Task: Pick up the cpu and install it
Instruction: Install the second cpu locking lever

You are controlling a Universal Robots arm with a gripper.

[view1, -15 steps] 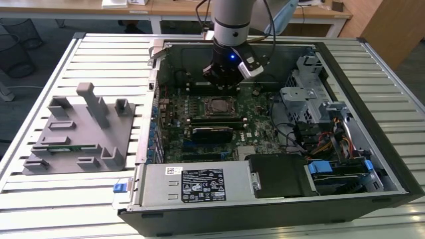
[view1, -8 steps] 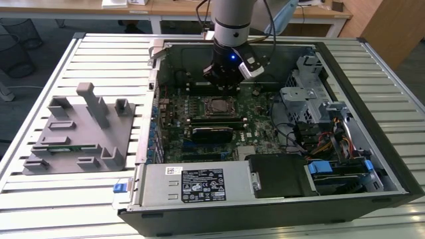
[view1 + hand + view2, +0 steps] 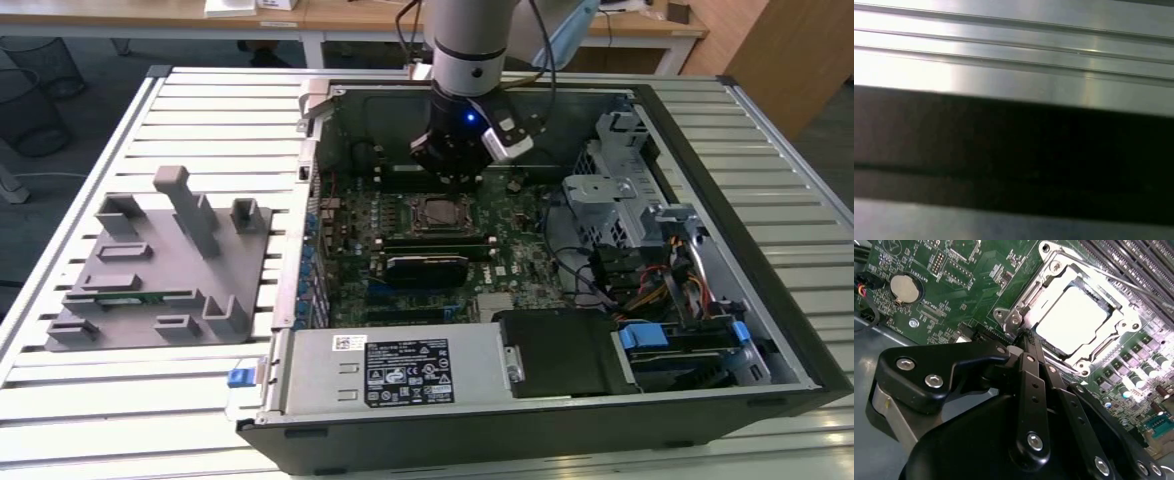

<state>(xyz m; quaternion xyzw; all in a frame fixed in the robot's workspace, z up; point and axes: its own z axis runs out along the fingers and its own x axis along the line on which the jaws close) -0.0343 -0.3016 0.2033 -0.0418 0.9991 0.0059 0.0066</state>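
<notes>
Jaws of the black gripper sit together, just beside the small square silvery-topped cpu seated in its metal-framed socket.

Open from above over the socket, with the gripper hanging just behind it. Hemmed toward the exterior view's right of the socket by the drive cage and cable bundle. Blocked in front of the socket by the black card and power supply.
</notes>
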